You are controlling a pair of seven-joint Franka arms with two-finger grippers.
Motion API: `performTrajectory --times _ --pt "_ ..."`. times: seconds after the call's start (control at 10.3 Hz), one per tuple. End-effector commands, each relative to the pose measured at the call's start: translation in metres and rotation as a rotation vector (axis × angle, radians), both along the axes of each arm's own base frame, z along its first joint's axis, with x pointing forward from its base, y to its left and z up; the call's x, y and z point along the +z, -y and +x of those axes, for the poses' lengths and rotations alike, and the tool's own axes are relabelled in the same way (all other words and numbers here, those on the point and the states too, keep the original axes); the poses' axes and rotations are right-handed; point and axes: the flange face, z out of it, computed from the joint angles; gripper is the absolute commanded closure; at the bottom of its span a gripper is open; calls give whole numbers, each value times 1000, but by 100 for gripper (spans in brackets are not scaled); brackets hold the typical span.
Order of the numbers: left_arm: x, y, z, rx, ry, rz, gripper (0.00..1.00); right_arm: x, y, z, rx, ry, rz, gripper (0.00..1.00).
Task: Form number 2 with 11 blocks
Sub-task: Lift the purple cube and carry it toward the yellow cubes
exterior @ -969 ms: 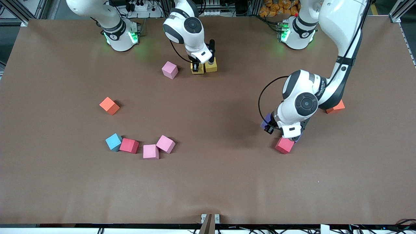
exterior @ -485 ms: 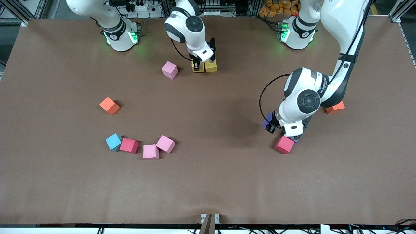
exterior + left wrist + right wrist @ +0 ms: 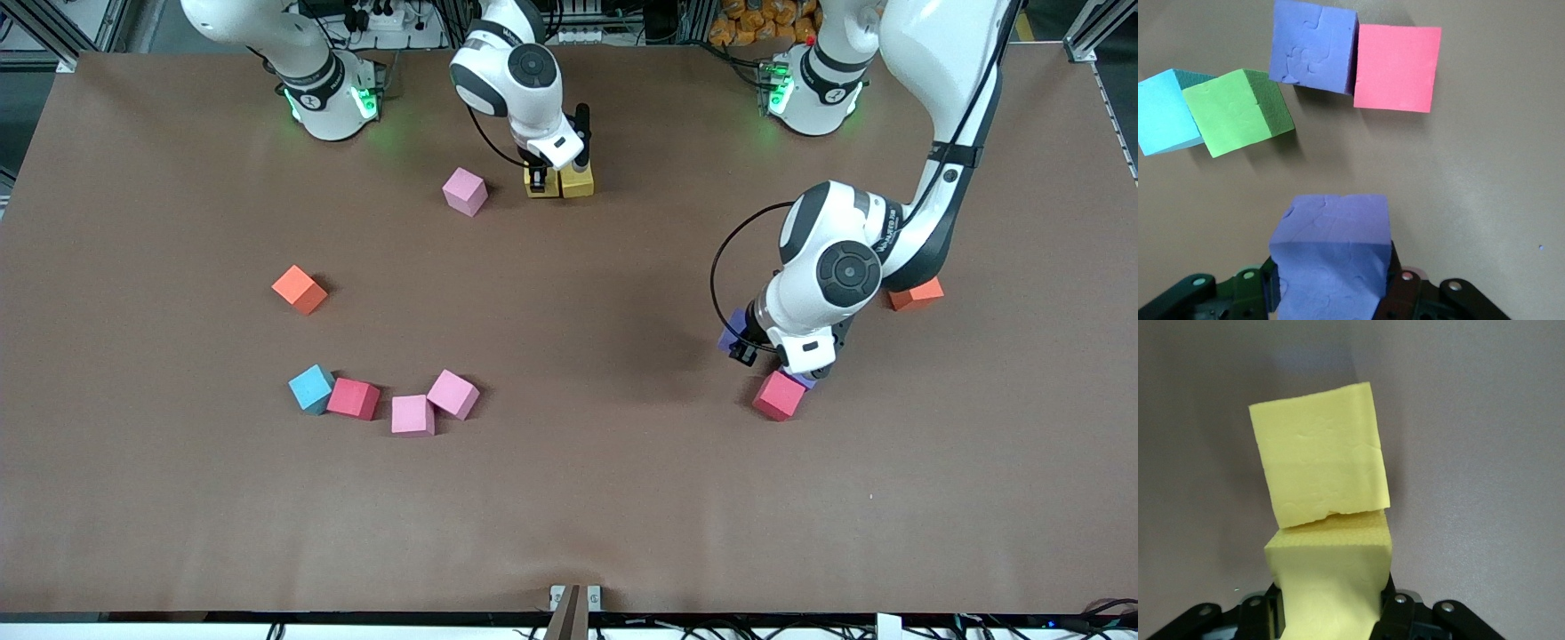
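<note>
My left gripper [image 3: 743, 348] is shut on a purple block [image 3: 1331, 257], well above the table beside a red block [image 3: 779, 396]. In the left wrist view a second purple block [image 3: 1313, 47] touches that red block [image 3: 1396, 67], with a green block [image 3: 1238, 112] and a light blue block [image 3: 1163, 112] close by. My right gripper [image 3: 539, 181] is shut on a yellow block [image 3: 1331, 580], pressed against the other yellow block [image 3: 579, 181] near the robots' bases. No number 2 shape shows.
A pink block [image 3: 465, 191] sits beside the yellow pair. Toward the right arm's end lie an orange block [image 3: 300, 289] and a row of blue [image 3: 311, 388], red [image 3: 353, 398] and two pink blocks [image 3: 412, 414]. Another orange block [image 3: 917, 293] peeks out under the left arm.
The left arm has risen slightly with the purple block held. The right gripper nudged a little toward the second yellow block, then stayed.
</note>
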Motion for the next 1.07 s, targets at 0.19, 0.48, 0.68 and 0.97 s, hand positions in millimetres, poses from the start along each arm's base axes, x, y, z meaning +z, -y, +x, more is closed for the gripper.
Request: performTrajectory --times 0.19,0.48,0.68,0.97 --pt "4 4 -11 81 -22 -6 83 0 -5 -2 -32 -13 -1 52" --pt "3 3 -11 134 -27 1 83 1 -9 -11 -34 -12 -3 52" --pt "2 -2 -14 171 -36 7 83 2 -10 -11 -30 -11 -2 52" --pt "-5 -2 -19 247 -54 26 82 2 -9 -10 -31 -11 -2 52"
